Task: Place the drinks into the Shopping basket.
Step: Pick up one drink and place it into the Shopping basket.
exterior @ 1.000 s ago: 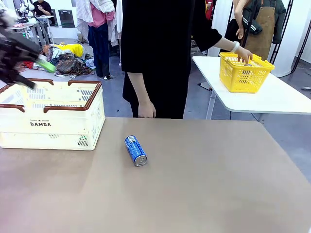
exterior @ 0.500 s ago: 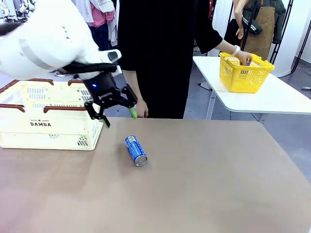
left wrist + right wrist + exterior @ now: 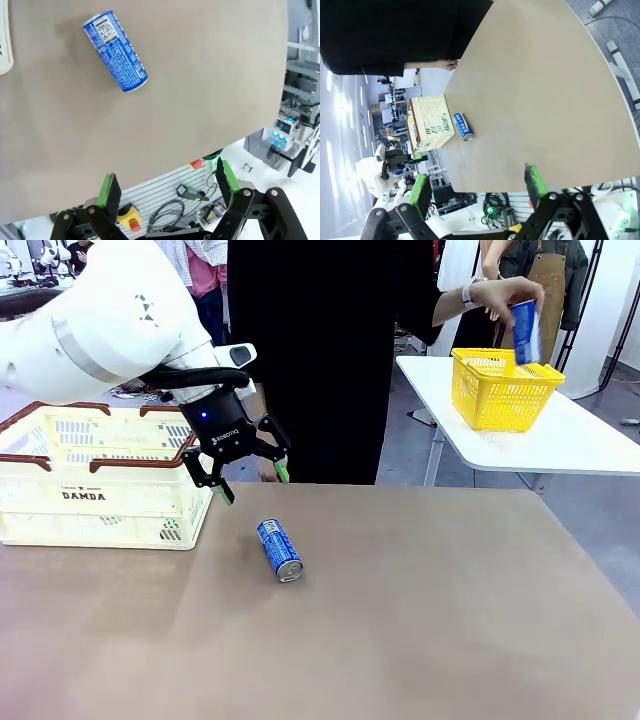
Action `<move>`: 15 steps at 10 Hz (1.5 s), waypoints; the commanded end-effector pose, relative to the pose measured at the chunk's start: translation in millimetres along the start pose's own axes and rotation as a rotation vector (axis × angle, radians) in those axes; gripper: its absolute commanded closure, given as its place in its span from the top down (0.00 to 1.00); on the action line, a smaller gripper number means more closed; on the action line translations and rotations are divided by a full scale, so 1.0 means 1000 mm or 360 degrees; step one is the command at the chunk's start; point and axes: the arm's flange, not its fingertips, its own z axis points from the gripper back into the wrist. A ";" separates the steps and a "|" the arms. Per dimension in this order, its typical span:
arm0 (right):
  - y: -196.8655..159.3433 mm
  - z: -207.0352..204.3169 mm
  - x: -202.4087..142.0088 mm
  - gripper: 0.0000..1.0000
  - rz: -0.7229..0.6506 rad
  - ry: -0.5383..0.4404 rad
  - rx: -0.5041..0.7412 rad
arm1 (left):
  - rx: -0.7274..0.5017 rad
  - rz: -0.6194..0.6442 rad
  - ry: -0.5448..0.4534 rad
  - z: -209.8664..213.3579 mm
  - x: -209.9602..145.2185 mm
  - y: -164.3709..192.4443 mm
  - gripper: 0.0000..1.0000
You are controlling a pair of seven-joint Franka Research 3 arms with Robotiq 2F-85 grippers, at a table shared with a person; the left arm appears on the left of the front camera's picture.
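Swung off the cream slotted plastic basket [image 3: 120,502], the left hand [image 3: 254,485] hangs wide open and empty at 11 o'clock of the lying slim blue drink can [image 3: 279,550].

You see the brown table [image 3: 420,620] filling the lower frame: the Shopping basket [image 3: 130,505] stands at left, and a blue can [image 3: 279,550] lies on its side near centre.

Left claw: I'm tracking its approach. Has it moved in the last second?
Yes. The left claw swung rightward from over the Shopping basket's left end to just past its right rim.
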 end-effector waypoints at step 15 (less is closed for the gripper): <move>0.000 0.001 0.001 1.00 0.0037 -0.0007 0.0023 | -0.0439 0.0274 0.0073 0.154 -0.186 0.232 1.00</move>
